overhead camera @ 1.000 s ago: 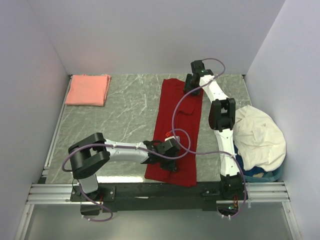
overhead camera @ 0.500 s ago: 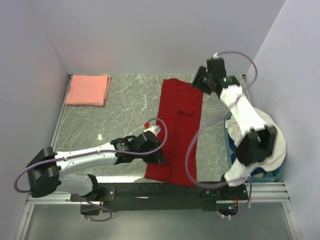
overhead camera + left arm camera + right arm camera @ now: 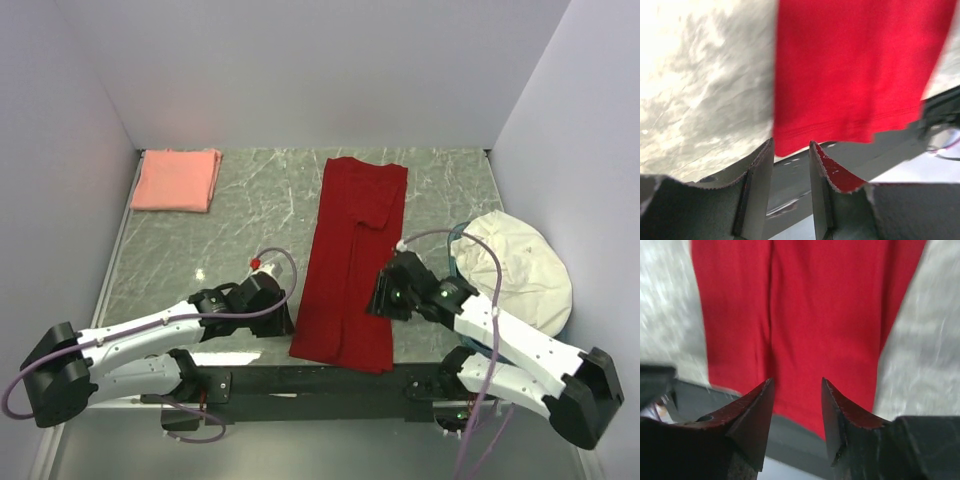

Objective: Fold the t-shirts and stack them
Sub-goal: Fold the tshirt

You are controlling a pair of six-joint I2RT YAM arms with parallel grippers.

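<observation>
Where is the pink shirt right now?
In the top view, the pink shirt lies folded at the far left corner of the table, well left of the red shirt.

No text, label, brand or number can be read anywhere.

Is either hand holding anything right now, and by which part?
Nothing is held: the left hand and right hand are open and empty, by the red t-shirt.
</observation>
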